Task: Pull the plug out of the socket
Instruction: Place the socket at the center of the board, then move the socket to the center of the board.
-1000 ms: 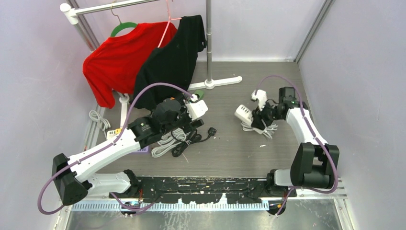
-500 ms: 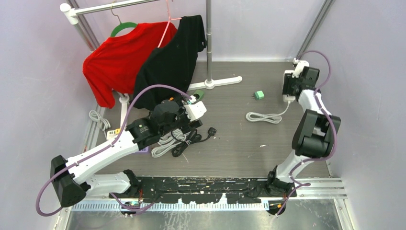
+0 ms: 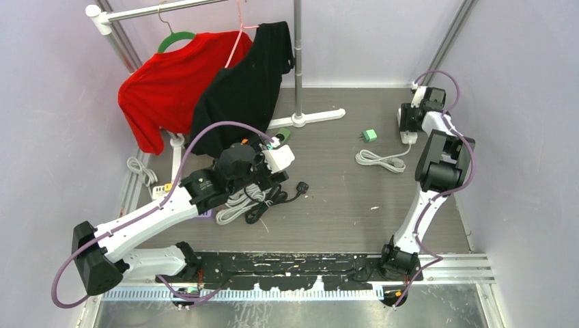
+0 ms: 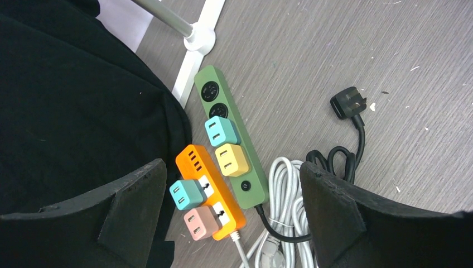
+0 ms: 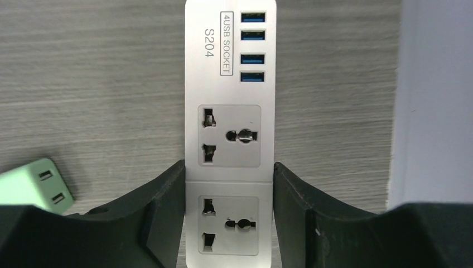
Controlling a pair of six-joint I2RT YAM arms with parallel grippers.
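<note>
**White strip pinched, green plug loose beside it**

White strip (image 5: 230, 84) lies at the far right of the table (image 3: 328, 205), close to the wall. The right gripper (image 5: 228, 173) clamps it, one black finger (image 5: 162, 206) pressed against each long side across the lower socket. Its face shows four blue USB ports and two sockets. The green plug (image 5: 34, 184) lies on the wood just left of the strip, apart from it. In the top view the strip's cable (image 3: 377, 159) sits coiled nearby.

The left gripper (image 4: 232, 167) hangs spread wide above the centre-left of the table, holding nothing. Below it lie a green strip (image 4: 207, 84) carrying a teal plug (image 4: 222, 131) and a yellow plug (image 4: 231, 159). Touching its side is an orange strip (image 4: 195, 162) carrying two more plugs. A black plug (image 4: 348, 102) lies loose to the right, and a black garment (image 4: 72, 100) covers the left.
</note>
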